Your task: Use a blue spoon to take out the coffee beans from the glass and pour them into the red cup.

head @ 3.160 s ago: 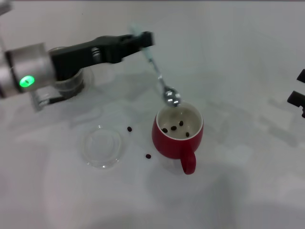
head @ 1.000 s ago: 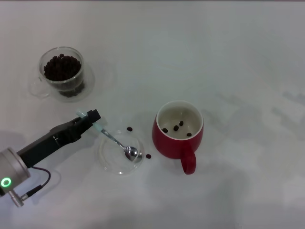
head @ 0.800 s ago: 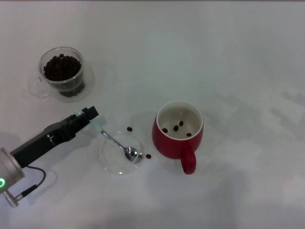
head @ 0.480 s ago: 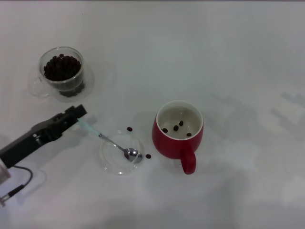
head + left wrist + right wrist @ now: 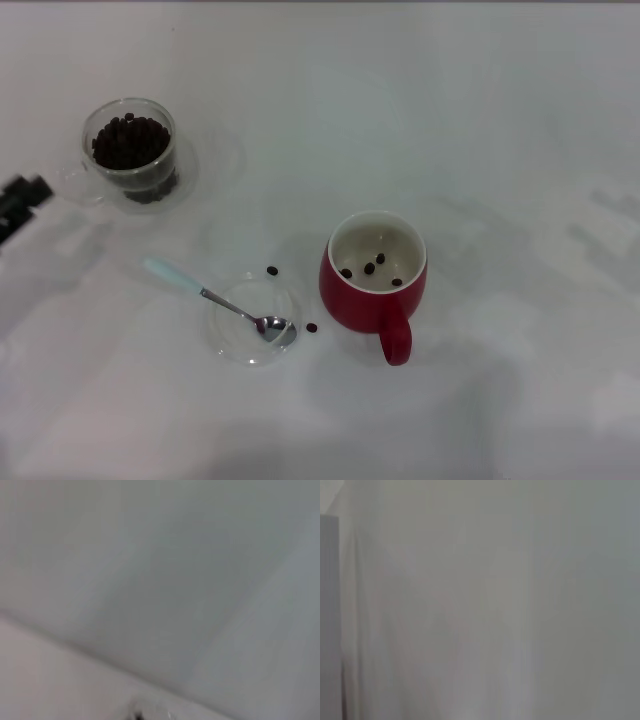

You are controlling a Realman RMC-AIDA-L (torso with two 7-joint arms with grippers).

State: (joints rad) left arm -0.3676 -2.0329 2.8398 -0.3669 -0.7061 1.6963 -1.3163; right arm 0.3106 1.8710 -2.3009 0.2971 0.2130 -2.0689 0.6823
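Glass (image 5: 131,150) heaped with coffee beans (image 5: 129,143), red cup (image 5: 376,280) holding four, blue spoon (image 5: 216,300) in dish (image 5: 253,322), left fingers (image 5: 20,200) indiscernible.

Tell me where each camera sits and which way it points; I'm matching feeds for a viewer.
Head view: on the robot's head, looking down at the table with the glass, blue spoon and red cup; the left claw shows at the edge.
Left wrist view: on the left wrist, facing pale surface; no claw shows.
Right wrist view: on the right wrist, likewise.
Shared: no object identifiable in two views.
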